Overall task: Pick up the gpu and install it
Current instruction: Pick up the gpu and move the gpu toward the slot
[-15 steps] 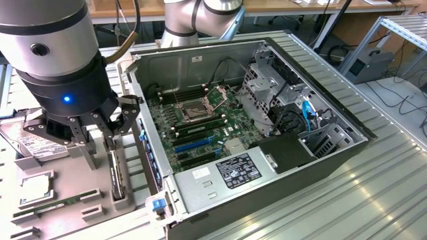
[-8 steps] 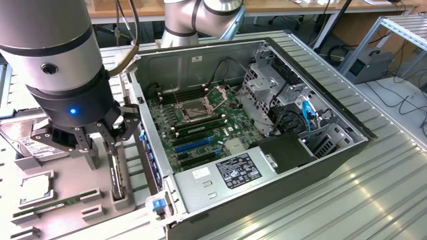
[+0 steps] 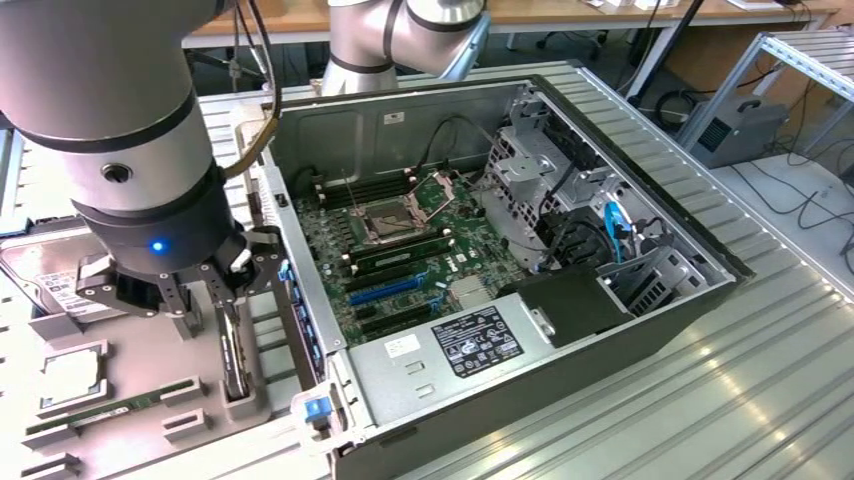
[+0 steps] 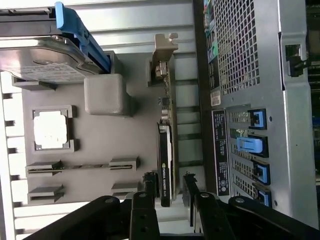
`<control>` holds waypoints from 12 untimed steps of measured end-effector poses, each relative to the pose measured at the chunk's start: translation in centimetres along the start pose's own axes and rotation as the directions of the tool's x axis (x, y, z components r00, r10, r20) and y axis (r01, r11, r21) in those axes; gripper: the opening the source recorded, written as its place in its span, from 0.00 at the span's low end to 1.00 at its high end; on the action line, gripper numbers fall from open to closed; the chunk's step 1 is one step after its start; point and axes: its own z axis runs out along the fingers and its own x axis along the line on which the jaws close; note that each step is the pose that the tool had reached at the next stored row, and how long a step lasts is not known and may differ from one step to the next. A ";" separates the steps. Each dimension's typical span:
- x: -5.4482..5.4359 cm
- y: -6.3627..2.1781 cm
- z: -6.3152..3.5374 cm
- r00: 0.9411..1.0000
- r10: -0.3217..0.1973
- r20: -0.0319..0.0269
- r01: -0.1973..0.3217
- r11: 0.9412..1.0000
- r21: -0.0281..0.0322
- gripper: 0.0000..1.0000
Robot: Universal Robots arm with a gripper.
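the hand hangs low over a grey tray that lies on the ribbed metal counter, on the exterior view's left of an open computer case. its jaws stand about half open and straddle one end of the gpu, one finger on each side of the card. in the wrist view the hand shows a small gap between each finger and the gpu, so the card is not gripped. the gpu stands on its long edge in a slot of the tray, close beside the outer wall of the case and running along it. its silver bracket is at the end away from the fingers, and a label runs along its black edge. in the tray, well apart from the card, lie a hard drive with a blue carrier, a square processor chip in its own holder, and a thin memory stick held in a narrow groove; a plain grey block sits between the hard drive and the gpu. the back of the case shows a metal grille and a row of blue slot latches. inside the case, the exterior view shows the green motherboard with its open processor socket, and the power supply near the front corner.
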 end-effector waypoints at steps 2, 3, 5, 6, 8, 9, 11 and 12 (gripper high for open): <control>0.0 -0.02 0.48 1.000 0.000 0.000 0.000 1.000 0.000 0.36; 0.0 -0.03 0.81 1.000 0.000 0.000 0.000 1.000 0.000 0.36; 0.0 -0.08 1.76 1.000 0.000 0.000 0.000 1.000 0.000 0.36; 0.1 -0.09 2.17 1.000 0.000 0.000 0.000 1.000 0.000 0.36; 0.0 -0.10 2.53 1.000 0.000 0.000 0.000 1.000 0.000 0.36; -0.1 -0.10 2.58 1.000 0.000 0.000 0.000 1.000 0.000 0.36; -0.1 -0.10 2.75 1.000 0.000 0.000 0.000 1.000 0.000 0.36; -0.1 -0.10 2.96 1.000 0.000 0.000 0.000 1.000 0.000 0.36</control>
